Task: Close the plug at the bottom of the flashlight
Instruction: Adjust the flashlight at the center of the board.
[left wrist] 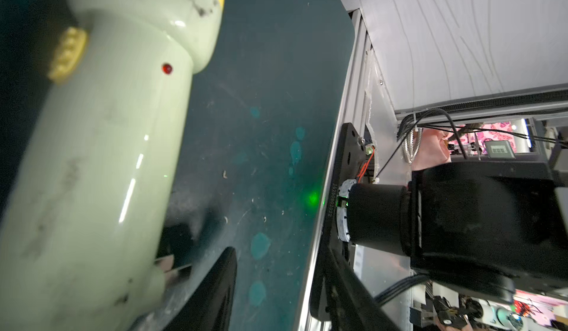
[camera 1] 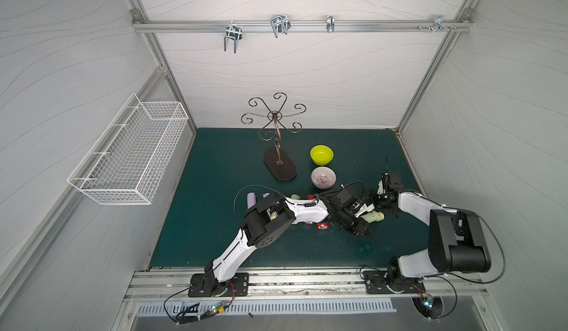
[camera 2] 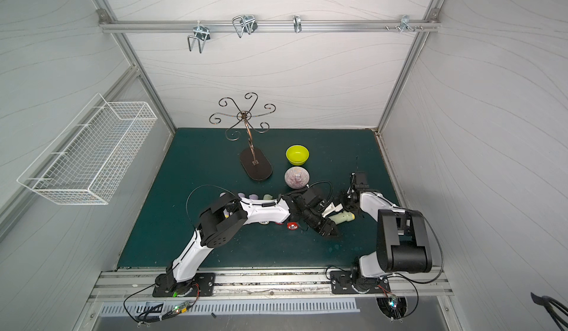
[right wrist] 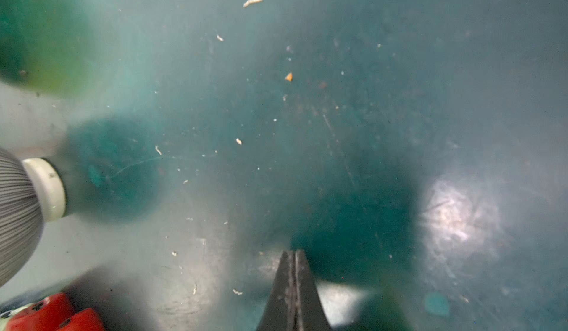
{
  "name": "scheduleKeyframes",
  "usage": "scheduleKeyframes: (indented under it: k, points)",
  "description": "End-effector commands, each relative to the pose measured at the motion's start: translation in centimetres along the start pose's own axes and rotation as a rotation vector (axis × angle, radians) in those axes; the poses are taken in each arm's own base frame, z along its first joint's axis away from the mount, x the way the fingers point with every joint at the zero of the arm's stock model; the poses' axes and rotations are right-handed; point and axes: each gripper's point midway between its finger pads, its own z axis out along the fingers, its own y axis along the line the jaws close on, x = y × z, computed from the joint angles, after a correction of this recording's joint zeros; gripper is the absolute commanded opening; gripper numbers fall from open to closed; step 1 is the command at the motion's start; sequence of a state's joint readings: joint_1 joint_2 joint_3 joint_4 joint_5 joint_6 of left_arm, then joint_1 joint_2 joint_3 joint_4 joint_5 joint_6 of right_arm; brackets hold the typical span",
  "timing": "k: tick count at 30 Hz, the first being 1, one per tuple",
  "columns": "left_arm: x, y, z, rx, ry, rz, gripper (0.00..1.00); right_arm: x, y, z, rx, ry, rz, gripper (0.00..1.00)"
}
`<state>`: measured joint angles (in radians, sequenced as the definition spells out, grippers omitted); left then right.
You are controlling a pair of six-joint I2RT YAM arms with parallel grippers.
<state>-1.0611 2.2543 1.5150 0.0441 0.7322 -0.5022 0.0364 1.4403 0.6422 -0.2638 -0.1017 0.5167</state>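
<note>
Left tool (camera 1: 365,221) is open beside the flashlight (left wrist: 101,160) near the striped bowl (camera 1: 323,177), head pointing away from it, plug prongs (left wrist: 172,268) out at the bowl-side end. Right tool (right wrist: 294,261), clenched empty, hovers just beside.

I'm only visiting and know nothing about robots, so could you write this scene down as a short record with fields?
Surface: dark green mat
Left gripper: open beside the pale green flashlight
Right gripper: shut, holding nothing
Task progress: cannot tell from these views
Bowls: yellow-green bowl and striped bowl, behind the arms
Other: metal stand with curled hooks on the mat; white wire basket on a side wall
</note>
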Motion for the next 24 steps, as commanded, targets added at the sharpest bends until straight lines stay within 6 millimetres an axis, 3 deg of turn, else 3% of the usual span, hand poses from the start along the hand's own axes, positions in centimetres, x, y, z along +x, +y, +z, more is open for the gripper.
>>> scheduleKeyframes:
  k: [1,5,10,17,24]
  points:
    - [-2.9,3.7,-2.6,-0.029,-0.115,-0.099,0.50,1.7,-0.5,-0.4,-0.001,0.037,-0.005,0.00]
    - [-4.4,5.1,-4.4,-0.041,-0.177,-0.101,0.49,3.0,-0.8,-0.4,-0.018,0.065,-0.001,0.00]
    - [-5.6,6.2,-5.3,-0.067,-0.193,-0.099,0.49,4.1,-0.2,-1.1,-0.064,0.081,0.012,0.00]
    - [-6.4,5.7,-5.6,-0.069,-0.197,-0.077,0.49,5.8,0.9,-2.2,-0.135,0.115,0.007,0.00]
    - [-6.8,5.2,-5.7,-0.055,-0.198,-0.079,0.51,8.7,3.6,-2.8,-0.195,0.167,-0.047,0.00]
